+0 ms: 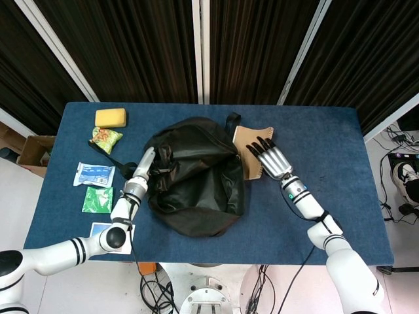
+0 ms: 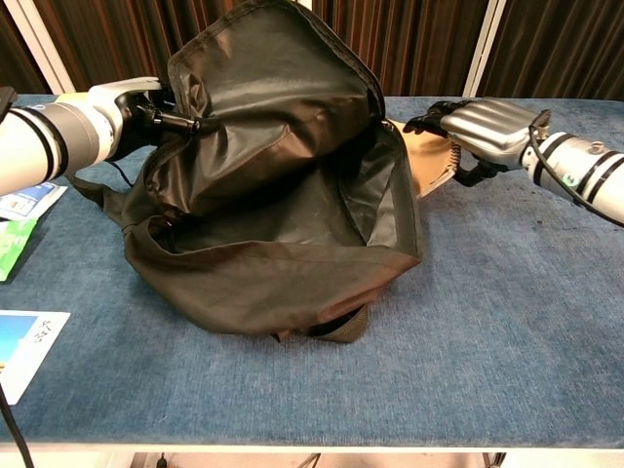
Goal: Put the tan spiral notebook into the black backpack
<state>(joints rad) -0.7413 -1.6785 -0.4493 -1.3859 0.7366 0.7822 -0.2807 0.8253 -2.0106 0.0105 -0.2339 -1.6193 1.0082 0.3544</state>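
Observation:
The black backpack (image 1: 196, 180) lies open in the middle of the blue table (image 1: 314, 124), its mouth facing right in the chest view (image 2: 283, 224). My left hand (image 1: 147, 163) grips the upper flap and holds it raised (image 2: 146, 107). The tan spiral notebook (image 1: 245, 139) sits at the backpack's right rim, its left edge against the opening (image 2: 427, 161). My right hand (image 1: 270, 159) holds it, fingers spread flat over the cover and thumb beneath (image 2: 483, 127). Part of the notebook is hidden by that hand and the bag's rim.
Along the table's left side lie a yellow sponge (image 1: 110, 117), a green-yellow snack bag (image 1: 105, 139), a blue-white packet (image 1: 94, 174), a green packet (image 1: 98, 199) and a blue card (image 1: 98, 230). A backpack strap (image 1: 234, 120) pokes out at the back. A cardboard box (image 1: 33, 150) stands on the floor.

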